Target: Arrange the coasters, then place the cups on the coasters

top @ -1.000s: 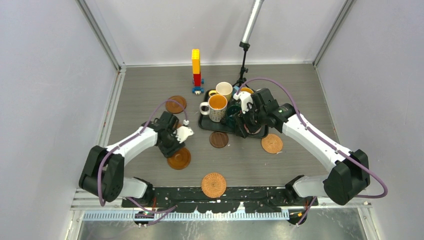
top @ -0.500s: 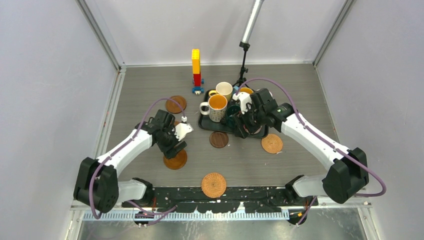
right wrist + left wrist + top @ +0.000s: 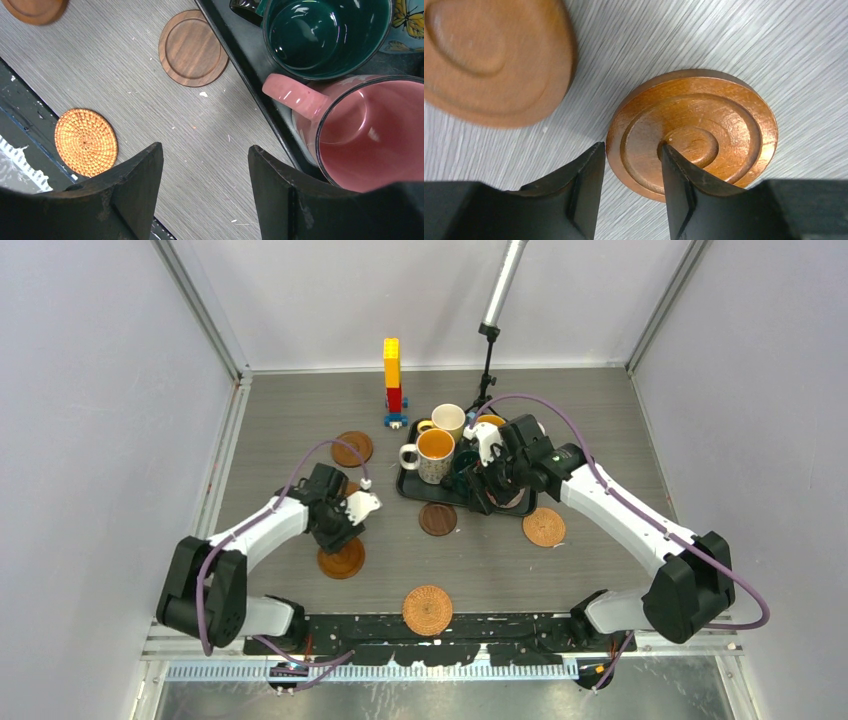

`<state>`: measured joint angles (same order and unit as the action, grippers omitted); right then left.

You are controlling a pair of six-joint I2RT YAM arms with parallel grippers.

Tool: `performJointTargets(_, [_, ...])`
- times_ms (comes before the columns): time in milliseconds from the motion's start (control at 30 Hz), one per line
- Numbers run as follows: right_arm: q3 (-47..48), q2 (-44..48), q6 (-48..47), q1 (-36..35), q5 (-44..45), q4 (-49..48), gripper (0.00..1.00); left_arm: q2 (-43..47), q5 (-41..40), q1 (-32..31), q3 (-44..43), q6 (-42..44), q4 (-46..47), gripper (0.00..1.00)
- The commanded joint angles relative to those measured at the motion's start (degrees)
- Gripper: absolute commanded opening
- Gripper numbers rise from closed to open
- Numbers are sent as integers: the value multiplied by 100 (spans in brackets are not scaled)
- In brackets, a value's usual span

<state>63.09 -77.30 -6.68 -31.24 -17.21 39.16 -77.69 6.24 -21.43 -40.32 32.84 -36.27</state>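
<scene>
**Left fingers pinch a shiny coaster while the mugs wait in the tray**

The left fingers [image 3: 596, 160] are close together and look shut on a shiny brown coaster [image 3: 714, 125]. One finger sits against its outer rim. The other presses into the round dip in its middle. This coaster lies on the table [image 3: 774, 40] at the near left, just beside another brown coaster [image 3: 489, 55]. It is a hard, flat wooden disc. It is probably light, and its shine means it may slip. The raised rim is the best place to grab it.

The right fingers [image 3: 260, 170] are wide apart with nothing between them. They hang over the table next to the black tray [image 3: 250, 65]. A pink mug [image 3: 365, 130] and a teal mug [image 3: 325, 35] stand close together in the tray, and both are empty. Mugs like these are likely heavy and smooth, and could break if dropped. The handle or the wall is a good spot to hold.

A patterned mug [image 3: 433, 455] and a cream mug [image 3: 448, 420] stand in the tray too. A dark coaster [image 3: 192, 47] lies just near the tray, and a woven coaster [image 3: 86, 142] lies nearer still. No cup sits on either.
</scene>
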Motion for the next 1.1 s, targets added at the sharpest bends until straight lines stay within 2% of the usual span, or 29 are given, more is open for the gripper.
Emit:
performJointTargets(0, [227,-7,-123,27,16,2,68,326,-358,912,426,1024,-426,46])
performJointTargets(167, [212,-11,-141,24,42,-4,68,319,-308,2477,426,2141,-279,46])
performJointTargets(233, [223,-37,-134,23,35,-5,68,-69,-220,2968,69,2158,-167,46])
performJointTargets(333, [256,-93,-132,24,25,-21,68,-910,-103,3374,-769,1744,-39,46])
performJointTargets(533, [411,-230,-132,23,66,-40,68,-2413,285,3459,-2490,813,2,46])
performJointTargets(833, [558,-307,-150,47,164,-40,68,-4112,211,3454,-5020,-92,-119,45])
performJointTargets(1067, [636,-373,-176,77,201,-40,68,-4909,258,3454,-6144,-431,-324,46])
